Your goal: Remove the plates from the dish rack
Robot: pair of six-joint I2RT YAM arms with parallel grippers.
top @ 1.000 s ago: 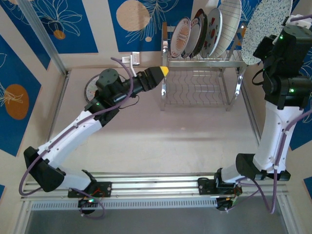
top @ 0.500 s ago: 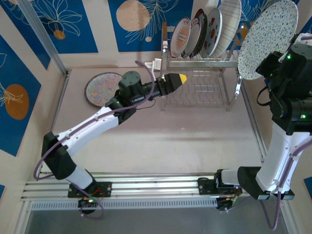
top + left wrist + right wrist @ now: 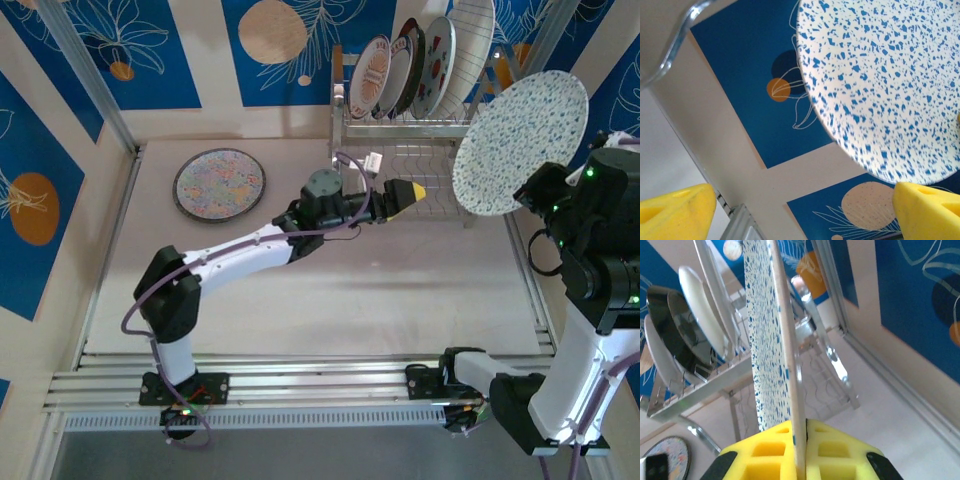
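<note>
My right gripper [image 3: 800, 427] is shut on the rim of the speckled plate [image 3: 520, 145], holding it on edge in the air just right of the dish rack [image 3: 420, 128]. The same plate [image 3: 885, 85] looms close above my left gripper [image 3: 805, 205], whose yellow fingers [image 3: 675, 210] stand wide apart with nothing between them. From above, the left gripper [image 3: 410, 192] reaches across the rack's front, a short gap left of the held plate. Several plates [image 3: 420, 65] stand upright in the rack's upper slots. One multicoloured patterned plate [image 3: 220, 183] lies flat on the table at the back left.
The rack's chrome legs and wavy lower shelf [image 3: 400, 175] sit right behind the left gripper. A metal frame rail [image 3: 520, 250] runs along the table's right side. Blue patterned wall panels [image 3: 290, 40] close off the back.
The left arm has stretched rightward across the rack's front toward the speckled plate. The right arm has carried that plate down and leftward, away from the rack's top.
</note>
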